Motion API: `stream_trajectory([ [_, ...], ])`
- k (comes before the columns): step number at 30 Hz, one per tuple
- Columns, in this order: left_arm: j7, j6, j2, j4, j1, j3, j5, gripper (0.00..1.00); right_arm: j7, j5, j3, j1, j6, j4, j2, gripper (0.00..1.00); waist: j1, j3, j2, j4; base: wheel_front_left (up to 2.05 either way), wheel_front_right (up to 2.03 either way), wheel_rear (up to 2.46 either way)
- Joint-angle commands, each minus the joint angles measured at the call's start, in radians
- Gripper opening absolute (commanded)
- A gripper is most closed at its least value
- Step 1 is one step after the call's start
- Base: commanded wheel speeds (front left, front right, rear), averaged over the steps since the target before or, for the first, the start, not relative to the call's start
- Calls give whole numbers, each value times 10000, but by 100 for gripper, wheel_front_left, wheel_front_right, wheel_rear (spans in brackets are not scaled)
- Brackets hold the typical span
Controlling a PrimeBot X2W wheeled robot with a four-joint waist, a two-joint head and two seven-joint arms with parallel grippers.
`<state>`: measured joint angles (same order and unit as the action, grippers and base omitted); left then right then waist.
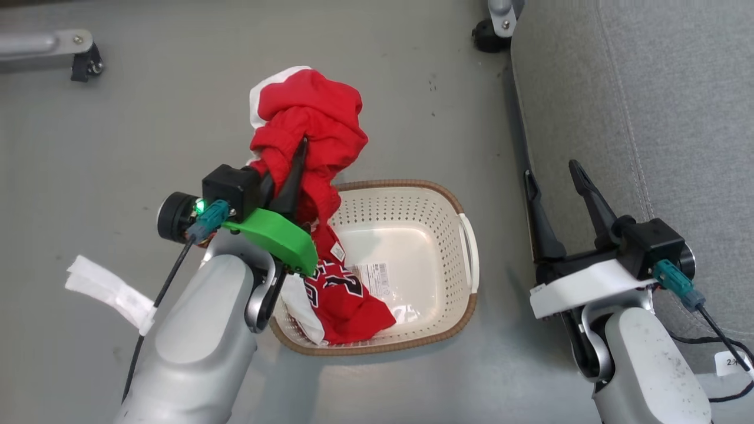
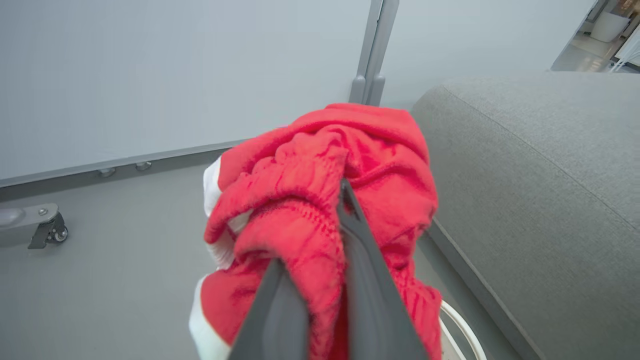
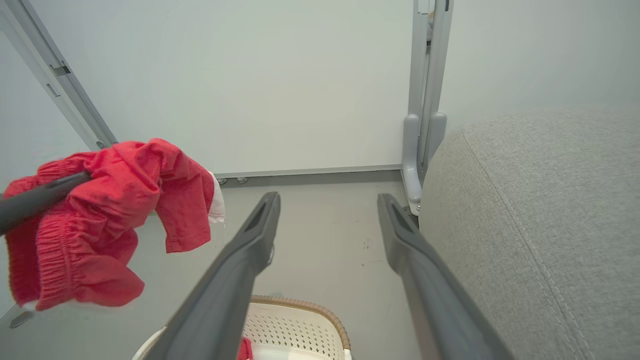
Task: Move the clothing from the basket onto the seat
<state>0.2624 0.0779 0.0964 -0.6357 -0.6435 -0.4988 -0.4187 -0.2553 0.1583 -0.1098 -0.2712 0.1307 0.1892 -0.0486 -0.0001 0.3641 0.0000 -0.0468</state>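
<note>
While the left fingers [image 1: 297, 165] were clenched on a bunched red garment [image 1: 306, 112], we saw it raised above the far-left part of the basket [image 1: 400, 184]. A strand of red cloth trailed down toward the jersey [image 1: 344, 294], which lay against the basket's near-left wall. We could not tell whether that strand belonged to the held piece or to the jersey, nor whether the two were caught together. The seat [image 1: 648, 88] lay to the robot's right, across the basket and a strip of floor [image 1: 495, 147]. We judged the coming move to be a slight further lift over the basket. The right fingers [image 1: 591, 197] stood spread wide and held nothing. They were just beside the seat's edge and nearer to it than the left, though the load was with the left arm.
</note>
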Motion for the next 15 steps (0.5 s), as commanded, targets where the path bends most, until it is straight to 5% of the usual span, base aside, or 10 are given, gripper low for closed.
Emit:
stream_trajectory([
  [1, 33, -55, 35, 459, 319, 170, 131, 0, 66, -45, 29, 220, 1, -33, -33, 100, 1, -671, 0, 276, 0, 0, 0],
  [15, 23, 21, -83, 4631, 2273, 1518, 1004, 0, 704, -70, 56, 1163, 1, -914, -31, 100, 1, -1888, 0, 375, 0, 0, 0],
])
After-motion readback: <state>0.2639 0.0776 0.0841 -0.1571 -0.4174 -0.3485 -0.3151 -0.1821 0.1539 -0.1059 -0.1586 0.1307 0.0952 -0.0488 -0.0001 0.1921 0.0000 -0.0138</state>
